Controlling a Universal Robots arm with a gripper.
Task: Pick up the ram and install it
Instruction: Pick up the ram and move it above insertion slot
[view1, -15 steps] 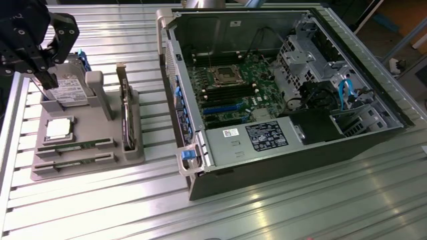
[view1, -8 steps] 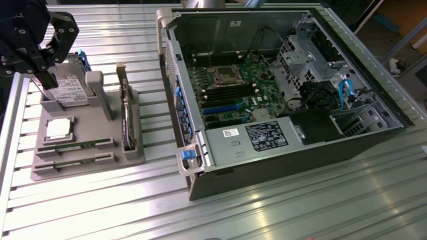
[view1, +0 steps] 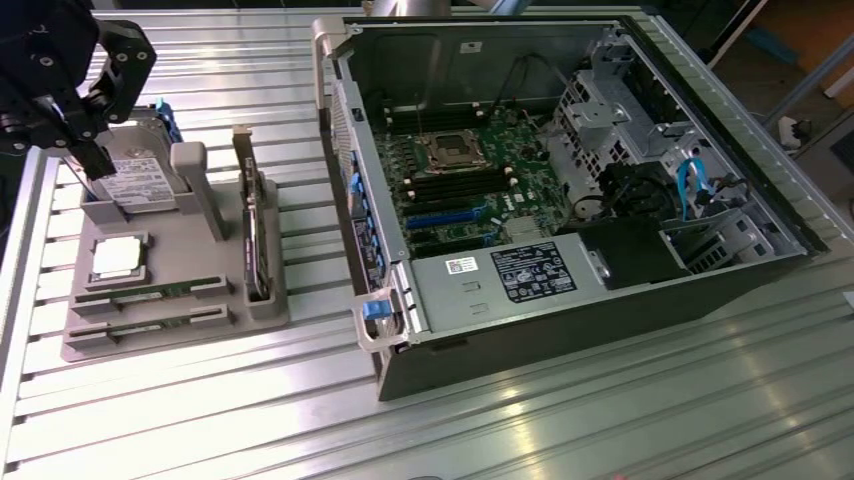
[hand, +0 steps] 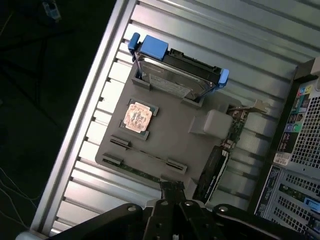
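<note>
Two ram sticks lie in the grey holder tray, both thin, green and edge up in clipped slots: one ram stick and, nearer the tray's front edge, a second. In the wrist view a ram stick shows as a narrow green strip just ahead of my fingers. My black gripper hangs high over the tray's ram end, apart from the ram. In the wrist view my gripper is shut with nothing between its fingers.
The tray also carries a silver processor chip and a dark expansion card standing on edge. An open PC case lies at the exterior view's right, its motherboard exposed. The table's edge runs close beside the tray.
</note>
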